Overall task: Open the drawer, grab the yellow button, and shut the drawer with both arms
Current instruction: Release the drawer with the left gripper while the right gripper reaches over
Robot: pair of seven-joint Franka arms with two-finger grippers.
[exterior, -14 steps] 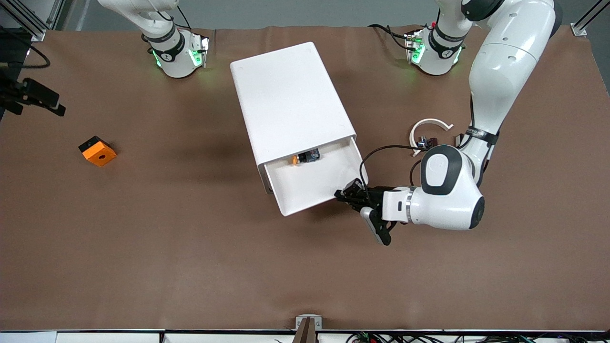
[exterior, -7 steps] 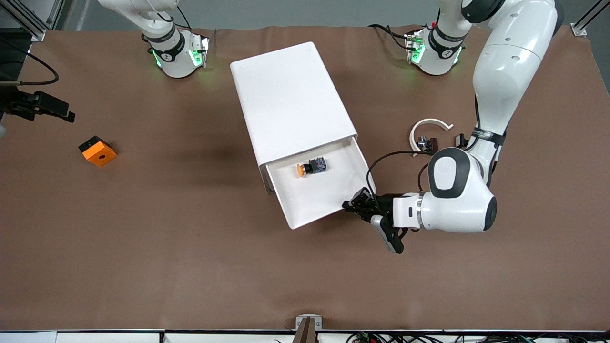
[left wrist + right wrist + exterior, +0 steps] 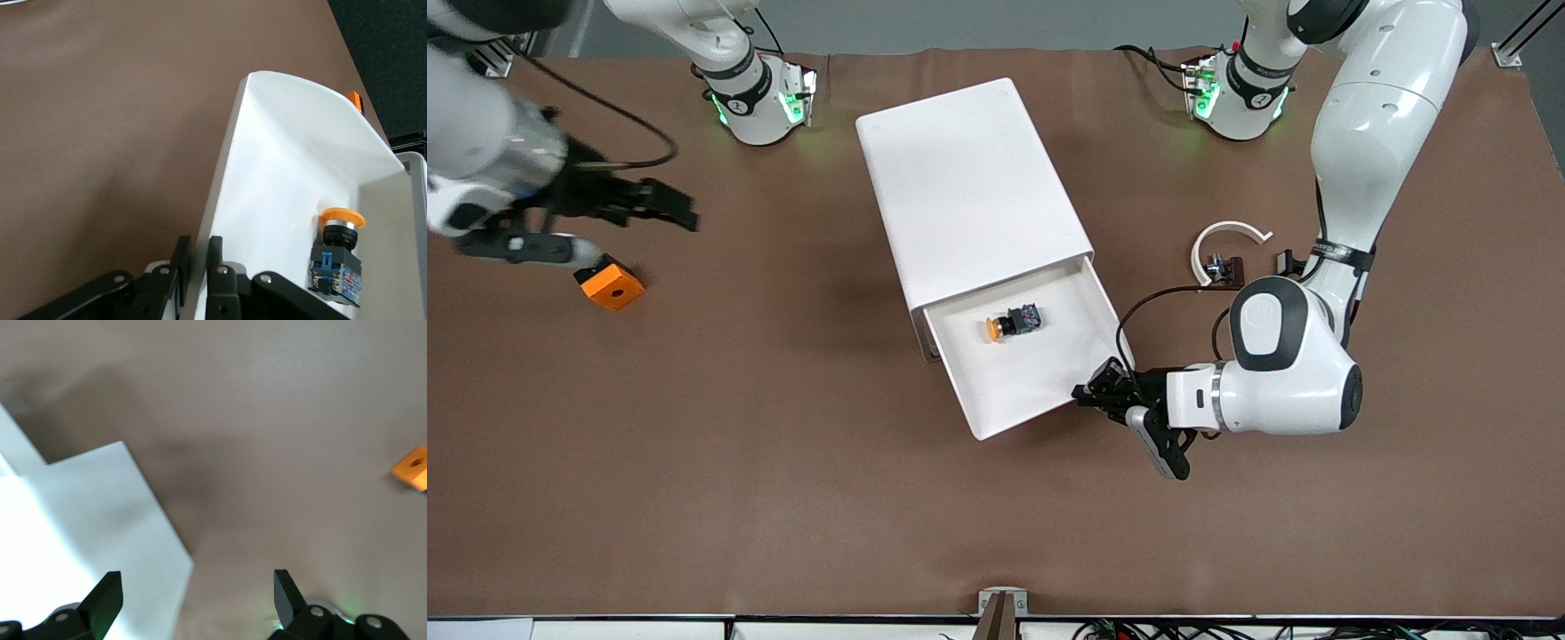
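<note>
At the front corner of the wide shallow white plastic drawer (image 3: 1018, 356), my left tool (image 3: 1096, 389) pinches its wall; a slip could jolt the tiny orange-capped button (image 3: 1012, 324) lying inside. My right tool (image 3: 654, 205) hovers wide open, empty, over the brown desk (image 3: 783, 498)

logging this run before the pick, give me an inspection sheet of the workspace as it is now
surface: brown table, bare over most of its area.
job's things: drawer pulled out of the white cabinet; button lies on its side inside it.
clutter: orange block toward the right arm's end; white arc with small black clips toward the left arm's end.
grippers: left gripper shut on the drawer's front wall; right gripper open, in the air near the orange block.
cables: black cable looping off the left arm's wrist.
surroundings: both arm bases lit green; camera mount at the table edge.
</note>
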